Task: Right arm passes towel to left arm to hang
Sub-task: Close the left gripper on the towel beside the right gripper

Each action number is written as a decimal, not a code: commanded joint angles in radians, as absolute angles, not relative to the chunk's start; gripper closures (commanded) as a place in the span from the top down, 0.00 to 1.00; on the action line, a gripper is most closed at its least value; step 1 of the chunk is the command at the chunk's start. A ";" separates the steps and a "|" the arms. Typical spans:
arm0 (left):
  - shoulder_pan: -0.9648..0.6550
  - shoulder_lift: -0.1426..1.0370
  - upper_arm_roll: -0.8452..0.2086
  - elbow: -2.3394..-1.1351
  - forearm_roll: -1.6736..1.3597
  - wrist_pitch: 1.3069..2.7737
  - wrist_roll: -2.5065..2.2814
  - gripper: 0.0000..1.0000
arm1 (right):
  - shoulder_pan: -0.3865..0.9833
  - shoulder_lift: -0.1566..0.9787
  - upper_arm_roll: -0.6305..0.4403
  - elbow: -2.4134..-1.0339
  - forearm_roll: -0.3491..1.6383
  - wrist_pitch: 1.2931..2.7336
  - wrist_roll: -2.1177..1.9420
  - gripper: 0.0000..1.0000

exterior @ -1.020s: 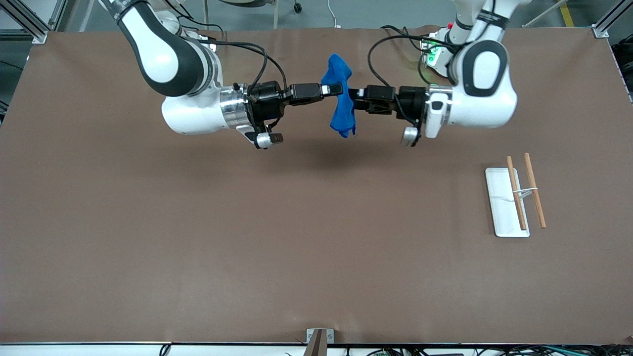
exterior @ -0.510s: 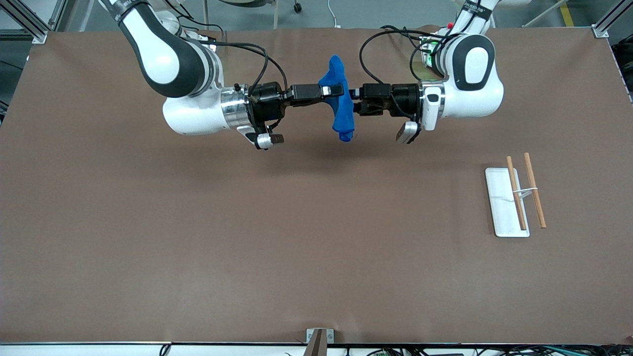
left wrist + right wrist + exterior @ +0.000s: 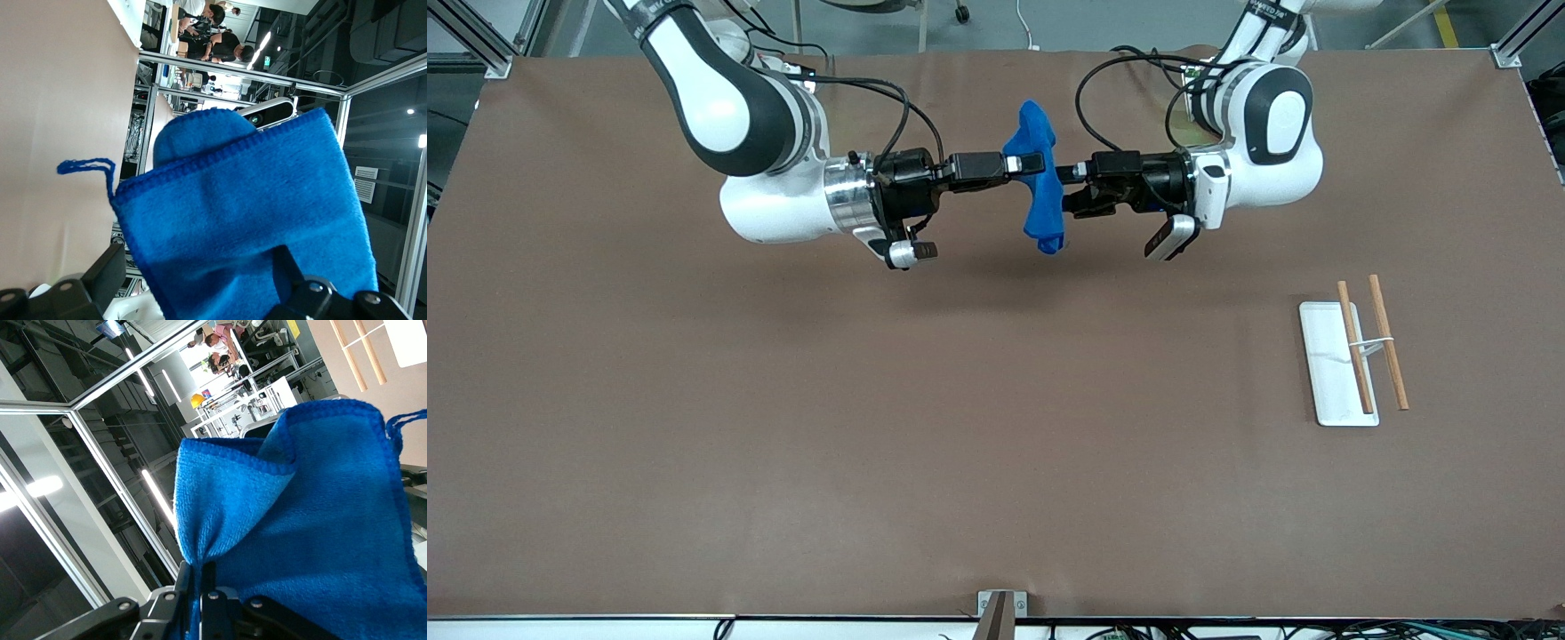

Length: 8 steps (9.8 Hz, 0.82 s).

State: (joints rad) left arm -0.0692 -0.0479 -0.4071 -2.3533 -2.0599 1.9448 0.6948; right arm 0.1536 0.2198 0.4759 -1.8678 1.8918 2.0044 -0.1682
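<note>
The bright blue microfibre towel (image 3: 1040, 187) hangs in the air over the brown paper-covered table (image 3: 871, 427), well apart from the white rectangular tray (image 3: 1327, 373) with 2 wooden rods (image 3: 1371, 342) at the left arm's end. The right gripper (image 3: 1039, 163) is clamped tight on the towel's gathered edge. The left gripper (image 3: 1069, 189) has its fingers (image 3: 100, 277) spread wide on either side of the cloth, not pinching it. Aluminium framing (image 3: 100, 393) and ceiling strip lights surround the table.
</note>
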 commanded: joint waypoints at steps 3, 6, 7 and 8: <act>-0.064 -0.051 -0.428 -2.385 -2.100 1.970 0.756 0.18 | 0.153 0.225 0.483 -1.862 1.922 2.010 -0.189 0.00; -0.063 -0.057 -0.426 -2.378 -2.129 2.006 0.761 0.00 | 0.153 0.225 0.483 -1.862 1.921 2.008 -0.189 0.00; -0.061 -0.058 -0.425 -2.378 -2.129 2.006 0.762 0.00 | 0.153 0.225 0.483 -1.862 1.921 2.008 -0.189 0.00; -0.061 -0.058 -0.423 -2.378 -2.129 2.014 0.761 0.00 | 0.153 0.225 0.483 -1.862 1.921 2.008 -0.189 0.00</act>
State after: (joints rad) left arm -0.0662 -0.0591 -0.4150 -2.3545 -2.1087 1.9839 0.7289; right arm 0.1536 0.2203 0.4759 -1.8679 1.8918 2.0046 -0.1683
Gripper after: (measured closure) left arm 0.925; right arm 0.925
